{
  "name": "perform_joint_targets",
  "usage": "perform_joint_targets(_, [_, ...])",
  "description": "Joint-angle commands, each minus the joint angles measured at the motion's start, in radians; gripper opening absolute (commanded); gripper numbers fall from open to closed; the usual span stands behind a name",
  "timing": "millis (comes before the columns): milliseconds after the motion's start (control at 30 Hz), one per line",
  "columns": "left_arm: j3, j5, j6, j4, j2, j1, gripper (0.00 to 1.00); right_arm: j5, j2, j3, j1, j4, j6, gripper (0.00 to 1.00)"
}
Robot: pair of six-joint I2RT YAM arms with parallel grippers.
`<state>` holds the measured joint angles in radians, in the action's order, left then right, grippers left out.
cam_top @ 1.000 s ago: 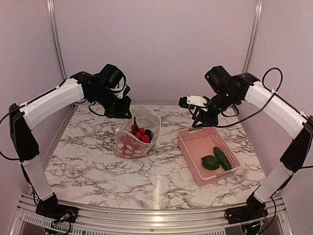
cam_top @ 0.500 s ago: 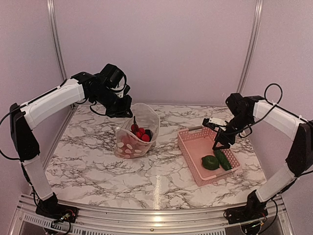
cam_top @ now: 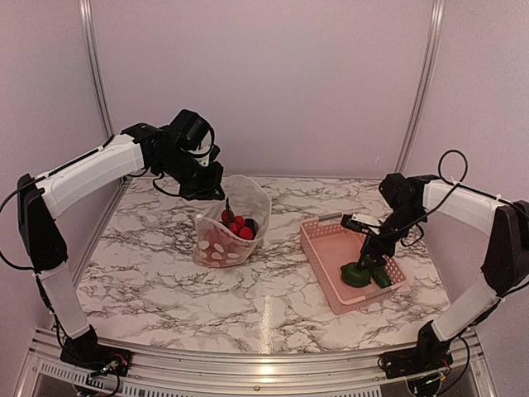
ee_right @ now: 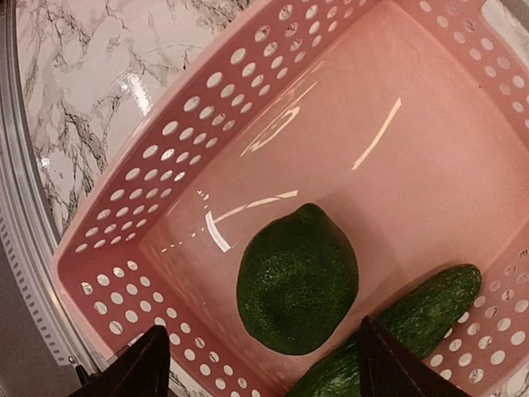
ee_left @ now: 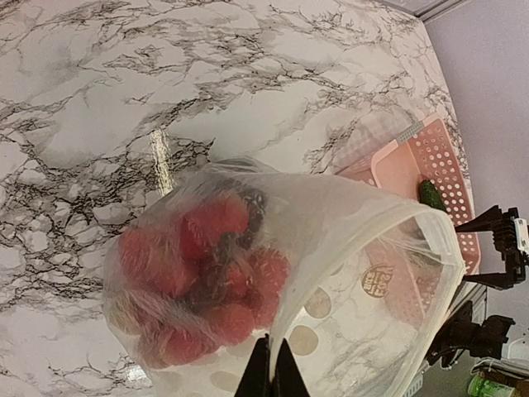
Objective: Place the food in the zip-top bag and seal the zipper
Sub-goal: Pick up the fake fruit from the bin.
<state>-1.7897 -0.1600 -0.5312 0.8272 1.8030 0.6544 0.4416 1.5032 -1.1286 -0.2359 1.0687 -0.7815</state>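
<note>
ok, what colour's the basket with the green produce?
Pink: the basket has perforated walls and a glossy floor. The right wrist view shows it best.

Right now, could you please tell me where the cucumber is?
In the top view, the cucumber lies in the pink basket on the right, beside the round green fruit, under the right gripper.

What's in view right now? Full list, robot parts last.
zip-top bag: one, clear with white dots, standing open at the table's centre-left
food in the bag: several pieces, red, plus one dark piece; exact count unclear
pink basket: one, slotted, on the right of the table
lime: one, dark green, in the basket
cucumber: one, green, in the basket beside the lime
table: one, white marble with black veins
left gripper: one, black, shut on the bag's rim
right gripper: one, black, open, down in the basket straddling the lime
</note>
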Motion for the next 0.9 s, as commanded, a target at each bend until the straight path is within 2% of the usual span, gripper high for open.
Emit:
perform_joint_targets(0, [0.008, -0.016, 0.005, -0.007, 0.021, -0.004, 0.0, 0.012, 0.054, -0.02, 0.006, -0.029, 0.02, 0.74])
perform_joint_targets(333, [0.004, -0.024, 0.01, -0.008, 0.036, -0.004, 0.0, -0.078, 0.104, 0.006, 0.006, -0.072, 0.04, 0.76])
perform_joint_targets(867, [0.007, -0.019, 0.016, -0.011, 0.036, -0.004, 0.0, -0.069, 0.169, 0.032, 0.004, -0.119, 0.102, 0.77])
